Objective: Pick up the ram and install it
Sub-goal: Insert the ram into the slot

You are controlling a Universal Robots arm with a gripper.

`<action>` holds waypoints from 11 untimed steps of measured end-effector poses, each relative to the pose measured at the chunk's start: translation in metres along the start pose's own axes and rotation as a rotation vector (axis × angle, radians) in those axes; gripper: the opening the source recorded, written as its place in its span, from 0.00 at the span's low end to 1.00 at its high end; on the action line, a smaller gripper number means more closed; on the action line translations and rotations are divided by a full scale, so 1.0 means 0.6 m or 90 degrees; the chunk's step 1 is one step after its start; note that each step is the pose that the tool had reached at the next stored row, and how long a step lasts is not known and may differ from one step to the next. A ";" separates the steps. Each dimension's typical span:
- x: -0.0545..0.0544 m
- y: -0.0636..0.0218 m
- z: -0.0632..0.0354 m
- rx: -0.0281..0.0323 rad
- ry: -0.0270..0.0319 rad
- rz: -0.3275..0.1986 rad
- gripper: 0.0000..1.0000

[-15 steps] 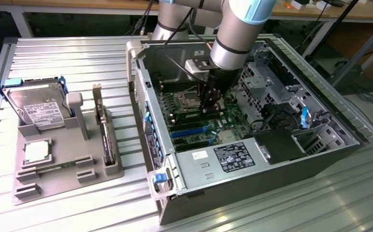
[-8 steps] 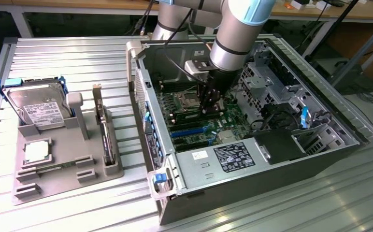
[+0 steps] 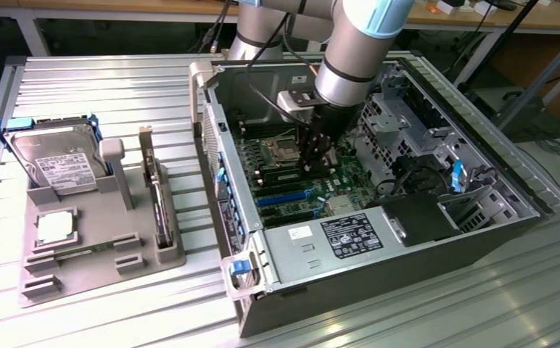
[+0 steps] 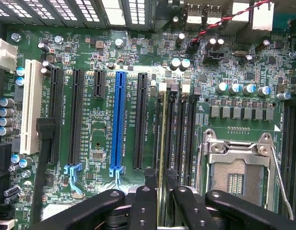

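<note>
Fingers (image 4: 144, 206) part open around the ram (image 4: 162, 143), arm (image 3: 357, 51) down inside the case (image 3: 377, 243)

Worktop (image 3: 96, 80): ribbed silver metal slats running across the frame, pale and bare at upper left. Grey moulded holder tray (image 3: 91, 279) sits flat on it, lower left of the exterior view. Open computer case (image 3: 386, 268) lies on its side, centre to right, just beside the tray.

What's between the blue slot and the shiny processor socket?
In the wrist view, a black slot and the memory slots, with the ram between the tool's part-open fingers.
</note>
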State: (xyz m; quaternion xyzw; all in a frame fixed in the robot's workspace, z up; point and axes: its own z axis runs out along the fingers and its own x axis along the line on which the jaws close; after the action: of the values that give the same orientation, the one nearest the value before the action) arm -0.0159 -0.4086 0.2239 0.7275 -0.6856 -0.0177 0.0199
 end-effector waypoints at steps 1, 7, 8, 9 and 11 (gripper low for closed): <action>-0.001 0.001 -0.015 -0.0001 0.0028 0.000 0.22; -0.015 0.003 -0.072 -0.0006 0.0119 0.003 0.10; -0.015 0.003 -0.072 -0.0006 0.0119 0.003 0.10; -0.015 0.003 -0.072 -0.0006 0.0119 0.003 0.10; -0.015 0.003 -0.072 -0.0007 0.0120 0.003 0.10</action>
State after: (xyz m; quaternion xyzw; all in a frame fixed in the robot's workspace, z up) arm -0.0158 -0.3995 0.2673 0.7261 -0.6870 -0.0112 0.0268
